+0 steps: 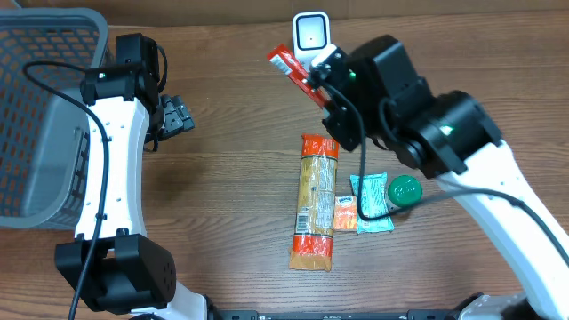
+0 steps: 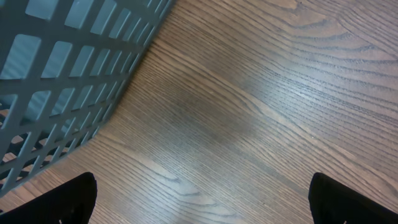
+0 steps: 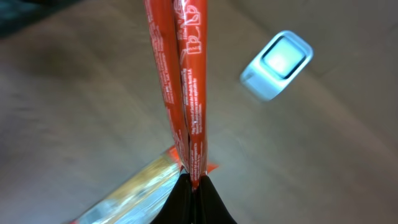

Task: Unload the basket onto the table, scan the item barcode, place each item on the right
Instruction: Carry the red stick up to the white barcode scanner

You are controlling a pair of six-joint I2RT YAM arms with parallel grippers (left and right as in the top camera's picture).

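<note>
Pinched fingertips [image 3: 214,208] of our right gripper [image 3: 194,186] clamp one end of the red stick packet [image 3: 183,93]. The packet juts straight out from them, its far end close beside the white scanner [image 3: 278,64]. Our left gripper [image 2: 202,202] hangs spread wide and empty over the wooden table [image 2: 261,93], beside the grey basket [image 2: 62,62].

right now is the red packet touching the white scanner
Apart. The right wrist view shows bare table between the red packet and the white scanner.
</note>
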